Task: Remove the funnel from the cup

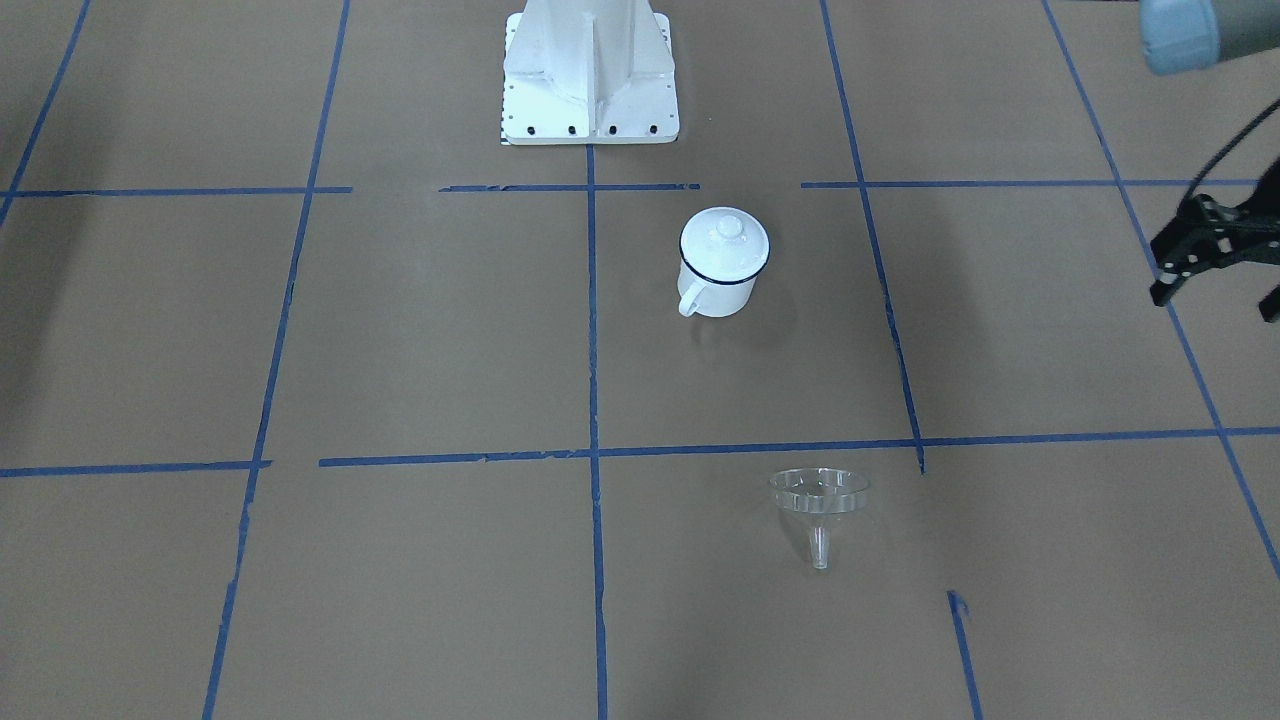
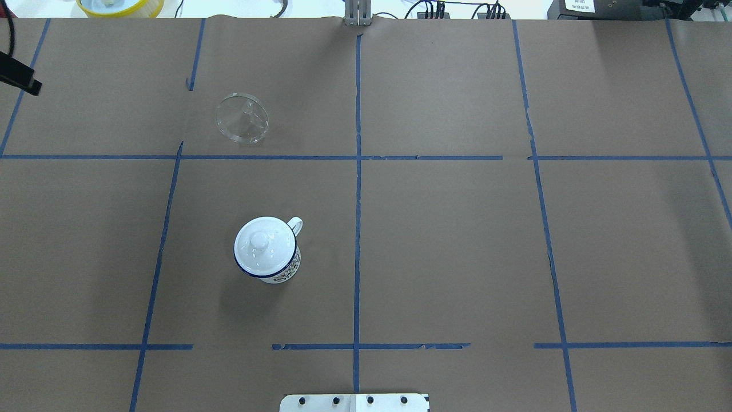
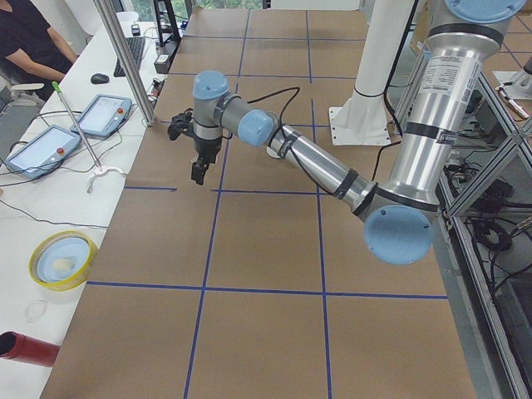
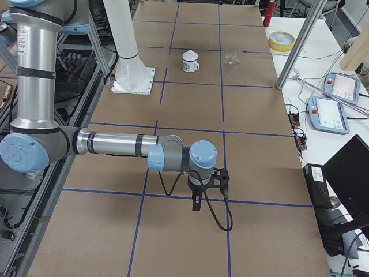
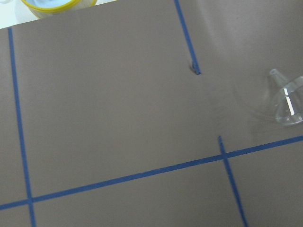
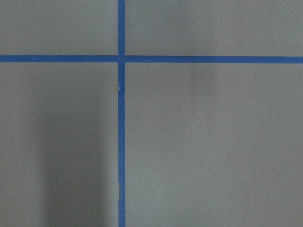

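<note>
While the clear plastic funnel (image 1: 818, 497) lies tipped on brown paper (image 1: 420, 330), well apart from the lidded white enamel cup (image 1: 722, 278), left gripper (image 1: 1218, 298) fingers stand spread; right gripper (image 4: 197, 199) state: open.

- No word, number or brand can be read anywhere.
- The small white paper label (image 2: 580, 4) on the dark box (image 2: 620, 8) at the overhead view's far right edge carries dark print, too small to make out.
</note>
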Action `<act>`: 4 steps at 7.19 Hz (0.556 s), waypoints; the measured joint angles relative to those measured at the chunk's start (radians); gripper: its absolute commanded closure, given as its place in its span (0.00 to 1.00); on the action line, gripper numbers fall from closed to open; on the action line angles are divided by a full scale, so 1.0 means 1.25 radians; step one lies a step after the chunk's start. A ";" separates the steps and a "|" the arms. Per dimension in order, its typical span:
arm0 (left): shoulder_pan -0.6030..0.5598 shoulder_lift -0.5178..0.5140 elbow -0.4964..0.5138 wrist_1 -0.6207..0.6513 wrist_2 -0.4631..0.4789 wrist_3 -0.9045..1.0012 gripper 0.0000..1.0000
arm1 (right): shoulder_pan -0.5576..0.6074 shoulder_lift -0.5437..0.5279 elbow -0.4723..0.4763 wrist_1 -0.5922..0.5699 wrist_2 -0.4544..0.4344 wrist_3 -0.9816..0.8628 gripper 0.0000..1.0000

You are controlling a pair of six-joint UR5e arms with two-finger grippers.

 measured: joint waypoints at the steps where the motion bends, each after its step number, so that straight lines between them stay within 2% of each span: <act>1: -0.053 0.017 0.072 -0.041 -0.024 0.070 0.00 | 0.000 0.000 0.000 0.000 0.000 0.000 0.00; 2: -0.097 0.043 0.123 -0.070 -0.037 0.101 0.00 | 0.000 0.000 0.000 0.000 0.000 0.000 0.00; 4: -0.155 0.140 0.160 -0.085 -0.086 0.142 0.00 | 0.000 0.000 0.000 0.000 0.000 0.000 0.00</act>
